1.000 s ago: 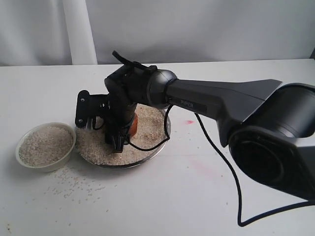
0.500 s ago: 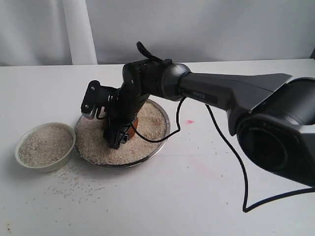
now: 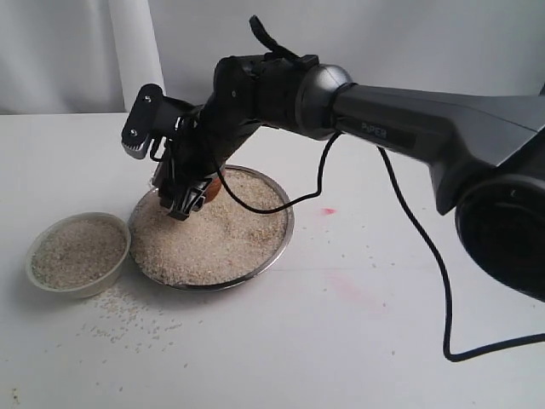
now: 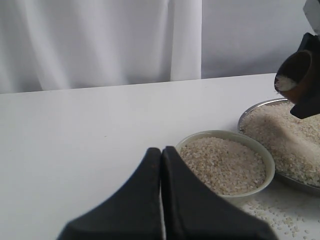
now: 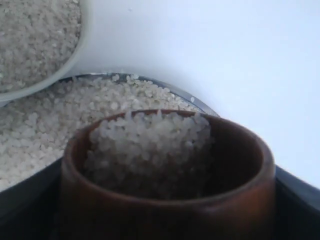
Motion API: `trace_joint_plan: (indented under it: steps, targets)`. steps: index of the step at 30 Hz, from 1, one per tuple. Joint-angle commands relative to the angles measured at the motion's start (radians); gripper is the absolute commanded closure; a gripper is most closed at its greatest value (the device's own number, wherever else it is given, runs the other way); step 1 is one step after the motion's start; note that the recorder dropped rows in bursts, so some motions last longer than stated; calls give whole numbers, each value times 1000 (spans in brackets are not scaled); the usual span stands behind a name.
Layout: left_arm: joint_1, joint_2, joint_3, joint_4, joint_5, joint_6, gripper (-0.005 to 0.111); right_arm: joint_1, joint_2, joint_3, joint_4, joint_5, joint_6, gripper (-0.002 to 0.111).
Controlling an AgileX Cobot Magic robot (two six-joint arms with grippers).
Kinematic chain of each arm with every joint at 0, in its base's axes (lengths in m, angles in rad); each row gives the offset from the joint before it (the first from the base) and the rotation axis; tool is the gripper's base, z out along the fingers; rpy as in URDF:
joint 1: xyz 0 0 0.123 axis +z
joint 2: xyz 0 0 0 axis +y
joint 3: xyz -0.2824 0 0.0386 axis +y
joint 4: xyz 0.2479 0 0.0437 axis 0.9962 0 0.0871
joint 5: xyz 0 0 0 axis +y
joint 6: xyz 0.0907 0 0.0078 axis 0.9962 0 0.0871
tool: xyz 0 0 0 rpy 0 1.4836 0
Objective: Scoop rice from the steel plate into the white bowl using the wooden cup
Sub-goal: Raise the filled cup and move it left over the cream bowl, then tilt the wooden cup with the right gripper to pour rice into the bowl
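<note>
Rice (image 5: pixel 150 140) fills the wooden cup (image 3: pixel 210 187), clamped in the right pincer (image 3: pixel 186 198) and hanging tilted above the heap in the steel plate (image 3: pixel 288 228). The white bowl (image 3: pixel 34 260), already well filled, lies lower, ahead of that pincer's tips and just beside the plate, with nothing standing between; stray grains (image 3: pixel 128 319) dot the table (image 3: pixel 341 341) near it. The left pincer (image 4: pixel 161 155), jaws together and empty, seems farther from the bowl.

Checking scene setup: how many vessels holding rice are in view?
3: the steel plate at centre, the white bowl left of it, the wooden cup held above the plate.
</note>
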Motion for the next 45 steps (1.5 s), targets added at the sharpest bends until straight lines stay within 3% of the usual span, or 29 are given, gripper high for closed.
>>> trace_joint_plan:
  steps: [1,16,33,40,45]
  targets:
    - [-3,0,2,-8,-11,-5,107,-1,-23,0,19,-3,1,108]
    - [-3,0,2,-8,-11,-5,107,116,-23,0,25,-86,-122,108]
    - [-3,0,2,-8,-11,-5,107,212,19,0,-451,-107,44,108]
    - [-3,0,2,-8,-11,-5,107,280,37,0,-761,-117,203,108]
    - [-3,0,2,-8,-11,-5,107,300,37,0,-806,-104,219,108]
